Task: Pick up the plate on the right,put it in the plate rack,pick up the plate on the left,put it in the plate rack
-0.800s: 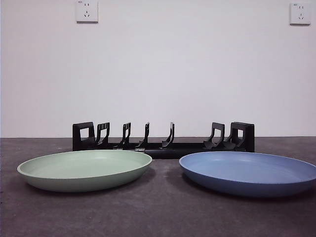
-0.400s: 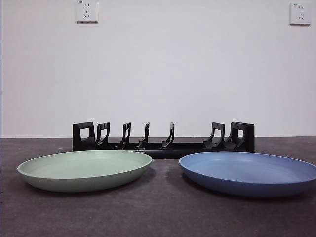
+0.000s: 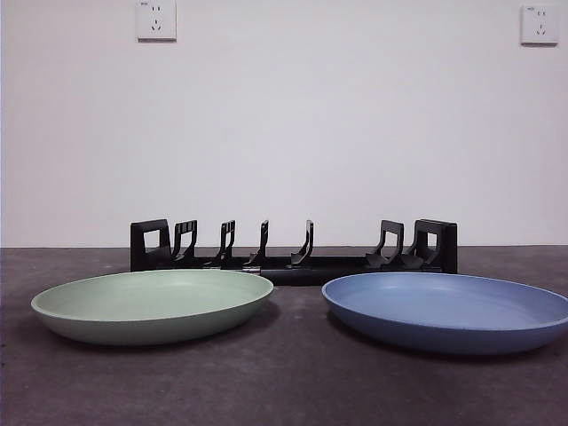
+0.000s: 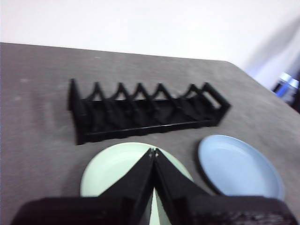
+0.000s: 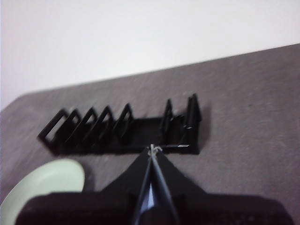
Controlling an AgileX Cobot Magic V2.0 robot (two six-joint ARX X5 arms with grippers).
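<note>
The blue plate point(image 3: 448, 311) is shown flat on the desk point(image 3: 284, 390) before the empty plate rack point(image 3: 293, 248) (both grippers closed, empty, held above), so its rim is best approached low.

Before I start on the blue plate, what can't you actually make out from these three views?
- Blue plate: right rim cut off by the front view's edge; in the right wrist view the right gripper hides nearly all of it.
- Green plate: near side hidden by the left gripper.
- Plate rack: base hidden behind both plates in the front view; blurred in both wrist views.
</note>
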